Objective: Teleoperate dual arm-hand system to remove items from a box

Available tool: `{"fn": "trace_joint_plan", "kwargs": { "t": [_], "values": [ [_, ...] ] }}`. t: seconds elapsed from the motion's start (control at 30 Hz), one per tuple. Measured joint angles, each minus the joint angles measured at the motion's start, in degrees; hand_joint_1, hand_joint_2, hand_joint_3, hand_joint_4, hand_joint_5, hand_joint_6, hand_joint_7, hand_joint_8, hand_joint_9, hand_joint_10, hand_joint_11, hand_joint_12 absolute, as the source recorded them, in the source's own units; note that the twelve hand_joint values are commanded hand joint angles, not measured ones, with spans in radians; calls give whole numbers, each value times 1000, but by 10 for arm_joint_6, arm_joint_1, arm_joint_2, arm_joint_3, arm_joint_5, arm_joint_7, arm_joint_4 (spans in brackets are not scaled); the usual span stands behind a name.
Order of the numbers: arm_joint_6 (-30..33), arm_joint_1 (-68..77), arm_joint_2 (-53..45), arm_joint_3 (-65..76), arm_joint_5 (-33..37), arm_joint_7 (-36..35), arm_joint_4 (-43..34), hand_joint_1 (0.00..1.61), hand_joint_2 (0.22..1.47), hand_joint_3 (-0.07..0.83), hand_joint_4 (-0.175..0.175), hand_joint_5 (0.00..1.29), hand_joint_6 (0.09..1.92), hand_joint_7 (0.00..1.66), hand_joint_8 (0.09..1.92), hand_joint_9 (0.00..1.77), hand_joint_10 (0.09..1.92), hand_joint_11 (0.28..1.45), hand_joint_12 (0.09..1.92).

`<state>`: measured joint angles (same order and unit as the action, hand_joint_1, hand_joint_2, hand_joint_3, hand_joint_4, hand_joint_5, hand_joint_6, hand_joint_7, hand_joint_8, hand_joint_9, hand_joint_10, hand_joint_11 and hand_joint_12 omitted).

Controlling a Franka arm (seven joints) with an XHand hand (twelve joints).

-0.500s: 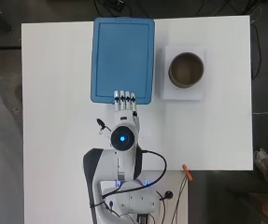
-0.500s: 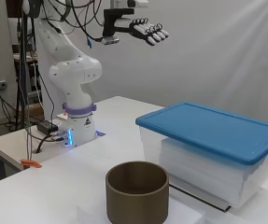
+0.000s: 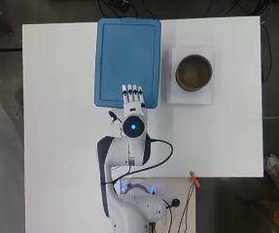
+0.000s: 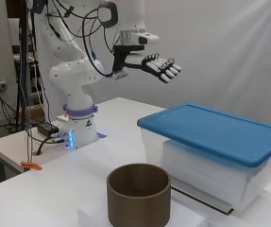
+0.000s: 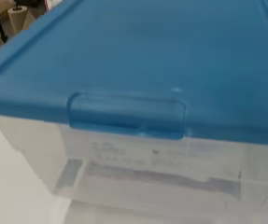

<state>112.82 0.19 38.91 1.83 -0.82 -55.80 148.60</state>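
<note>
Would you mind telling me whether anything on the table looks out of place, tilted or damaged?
Nothing stands out. The blue lid sits flat and closed on the clear box, the brown cup stands upright beside it, and the hand hovers open above.

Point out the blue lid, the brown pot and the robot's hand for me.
blue lid [image 3: 127,53], overhead view, middle of its flat top.
brown pot [image 4: 139,195], side view, front of its outer wall.
hand [image 4: 157,65], side view, on its straight fingers.

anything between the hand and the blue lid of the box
Nothing. In the side view the hand hangs open in the air above the near end of the blue lid, with only empty space between them; the lid is closed on the clear box.
</note>
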Motion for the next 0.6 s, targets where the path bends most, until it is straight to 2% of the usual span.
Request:
{"fn": "trace_joint_plan", "kwargs": {
  "t": [0.13,0.23,0.4,0.47,0.53,0.6],
  "values": [
    [-44,2,-104,-12,-12,2,-52,280,839,-22,-6,130,87,240,87,307,87,401,87],
    [-79,3,-164,-22,-22,-1,-91,379,799,-28,-2,132,87,239,87,307,87,394,87],
    [-79,5,-174,-48,-88,22,-66,333,735,-27,-19,7,87,81,87,218,87,375,87],
    [-80,6,-170,-61,-111,42,-52,371,755,-12,-17,1,87,84,87,221,87,375,87],
    [-72,7,-162,-66,-125,50,-35,525,845,11,-14,0,87,88,87,223,87,373,87],
    [-61,9,-154,-73,-147,58,-22,581,876,15,-13,0,87,74,87,210,87,365,87]
  ]
}}
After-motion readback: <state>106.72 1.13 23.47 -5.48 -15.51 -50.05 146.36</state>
